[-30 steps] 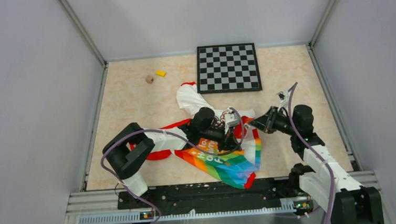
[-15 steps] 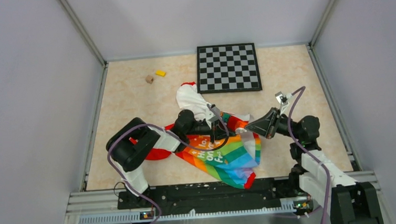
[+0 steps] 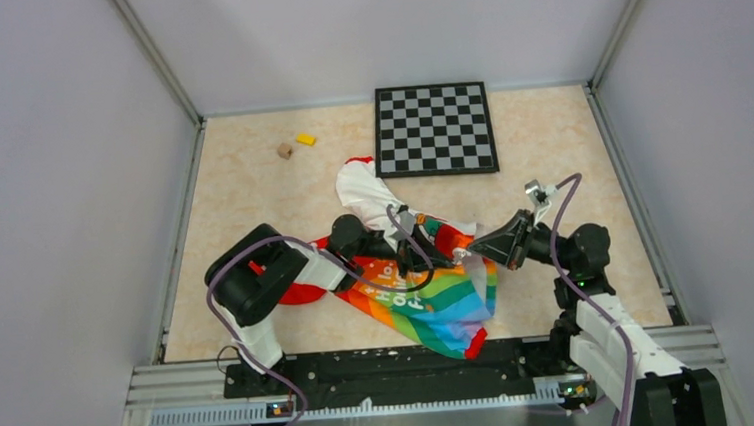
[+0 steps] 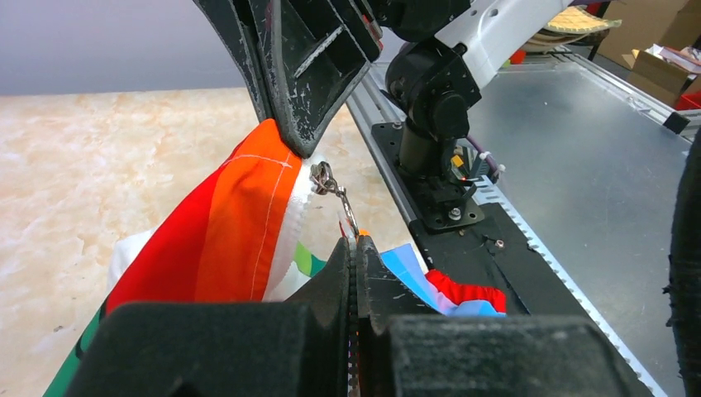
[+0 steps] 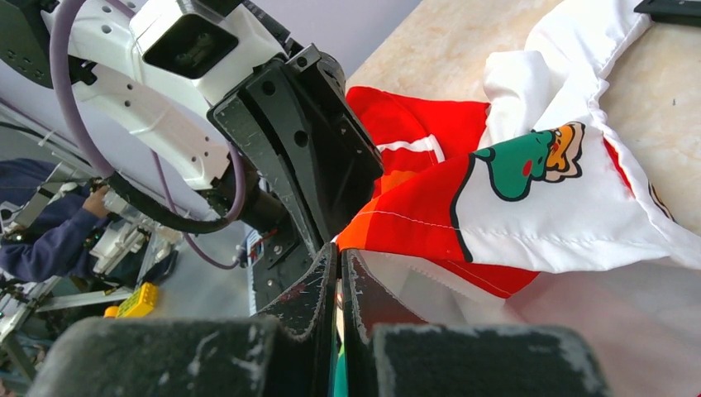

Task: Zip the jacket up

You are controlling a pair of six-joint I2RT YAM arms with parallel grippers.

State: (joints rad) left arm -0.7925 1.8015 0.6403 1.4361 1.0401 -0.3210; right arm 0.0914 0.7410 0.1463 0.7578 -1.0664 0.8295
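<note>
The jacket (image 3: 430, 305) is lying crumpled near the arms' bases, one orange edge stretched between 2 grippers. The right gripper (image 5: 339, 281) is clamping that edge, and the left gripper (image 4: 354, 248) is pinching the zipper pull (image 4: 340, 198). The pull is slanting from the left tips up toward the right ones, so the left arm is likely the puller

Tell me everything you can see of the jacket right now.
The jacket lies crumpled on the table, near the middle. It is thin fabric with a white upper that has a cartoon print, a white sleeve with a red cuff and a rainbow lower panel with white lettering. The right gripper pinches its raised orange edge beside the white zipper tape. The left gripper is shut on the metal zipper pull. How far it is zipped cannot be told.
</note>
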